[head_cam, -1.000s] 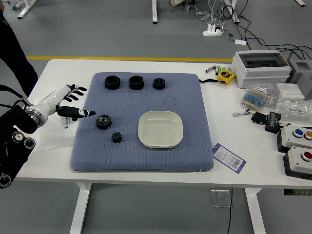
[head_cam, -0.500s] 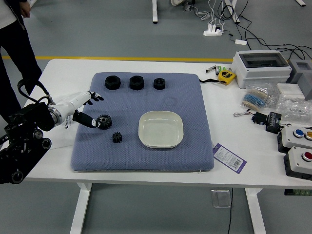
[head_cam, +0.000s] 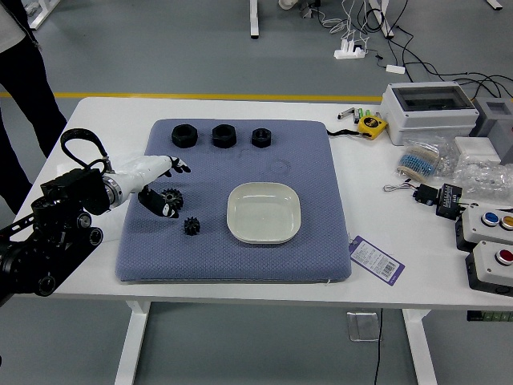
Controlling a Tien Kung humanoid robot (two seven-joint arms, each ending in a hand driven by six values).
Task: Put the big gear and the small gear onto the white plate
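Left hand [head_cam: 144,178] shifted inward, over big gear [head_cam: 174,196]: black, toothed, partly hidden; fingers [head_cam: 177,165] open. Small gear [head_cam: 191,226] black, toothed.

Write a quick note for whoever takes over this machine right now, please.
Left robot hand: fingers open around the big gear; no firm grasp visible.
Right robot hand: out of view.
Big gear: on the blue mat, at the left hand's thumb.
Small gear: on the mat, between the big gear and the table's near edge.
Done: neither gear is on the white plate.
Left: grasp the big gear and set it on the plate, then the small one.
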